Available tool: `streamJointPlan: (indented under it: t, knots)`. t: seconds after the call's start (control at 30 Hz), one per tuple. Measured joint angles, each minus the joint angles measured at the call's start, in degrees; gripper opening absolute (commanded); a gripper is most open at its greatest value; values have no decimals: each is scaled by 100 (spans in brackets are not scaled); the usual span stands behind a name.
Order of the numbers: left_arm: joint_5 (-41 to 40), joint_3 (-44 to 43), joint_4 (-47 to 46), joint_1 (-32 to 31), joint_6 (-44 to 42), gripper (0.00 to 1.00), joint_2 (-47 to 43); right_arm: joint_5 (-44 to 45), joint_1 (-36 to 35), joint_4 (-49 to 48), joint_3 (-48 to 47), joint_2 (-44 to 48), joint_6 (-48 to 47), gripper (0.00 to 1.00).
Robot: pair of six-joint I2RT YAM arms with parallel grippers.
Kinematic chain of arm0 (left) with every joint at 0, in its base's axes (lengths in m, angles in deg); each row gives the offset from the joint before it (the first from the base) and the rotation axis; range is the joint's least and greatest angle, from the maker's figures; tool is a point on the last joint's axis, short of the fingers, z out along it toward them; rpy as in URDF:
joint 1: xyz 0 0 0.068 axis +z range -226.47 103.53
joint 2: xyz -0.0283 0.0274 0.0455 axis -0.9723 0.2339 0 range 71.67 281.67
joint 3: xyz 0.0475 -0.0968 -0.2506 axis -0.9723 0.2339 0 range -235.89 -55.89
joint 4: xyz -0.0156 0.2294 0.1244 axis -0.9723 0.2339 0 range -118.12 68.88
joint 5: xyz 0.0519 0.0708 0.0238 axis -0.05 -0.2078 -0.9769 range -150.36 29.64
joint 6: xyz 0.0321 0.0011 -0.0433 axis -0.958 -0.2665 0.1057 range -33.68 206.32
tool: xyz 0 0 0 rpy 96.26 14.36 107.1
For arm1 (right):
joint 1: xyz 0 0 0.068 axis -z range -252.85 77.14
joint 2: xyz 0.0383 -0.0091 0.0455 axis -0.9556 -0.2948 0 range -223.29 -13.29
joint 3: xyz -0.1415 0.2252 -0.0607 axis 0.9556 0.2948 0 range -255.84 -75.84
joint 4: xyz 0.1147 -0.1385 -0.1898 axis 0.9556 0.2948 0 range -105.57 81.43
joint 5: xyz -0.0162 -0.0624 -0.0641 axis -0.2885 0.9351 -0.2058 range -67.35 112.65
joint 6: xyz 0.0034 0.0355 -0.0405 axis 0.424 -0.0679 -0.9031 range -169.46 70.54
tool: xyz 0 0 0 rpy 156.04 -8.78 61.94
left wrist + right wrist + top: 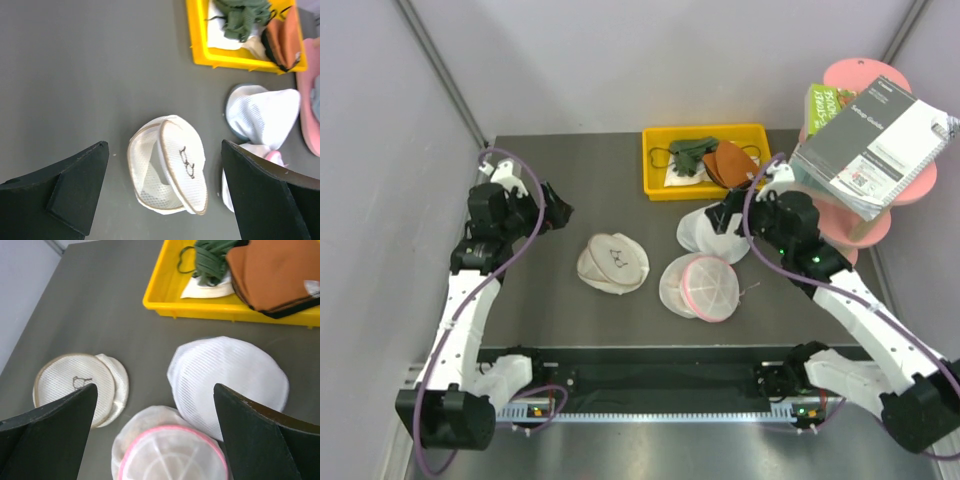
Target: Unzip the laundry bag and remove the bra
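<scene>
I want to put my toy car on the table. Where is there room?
Bare tabletop lies between the left gripper and the yellow tray, behind the laundry bag, and along the near edge. Crowded on the right: pink-rimmed bag, white bag and tray sit close together.

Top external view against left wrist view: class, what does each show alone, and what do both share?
Only top external: the grey spiral-bound booklet and the white right arm. Only left wrist: the open left hand's black fingers close up. Both: the round beige-rimmed white mesh laundry bag, the yellow plastic tray, the plain white mesh bag.
</scene>
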Motion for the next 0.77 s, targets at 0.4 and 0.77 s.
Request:
streamJointPlan:
  t: [0.4,0.77]
  knots:
    - [166,0,-140,0,127,99,-409,302,411,586,201,920,-289,100]
    - [-24,0,-85,0,90,99,-723,337,413,662,306,918,-293,100]
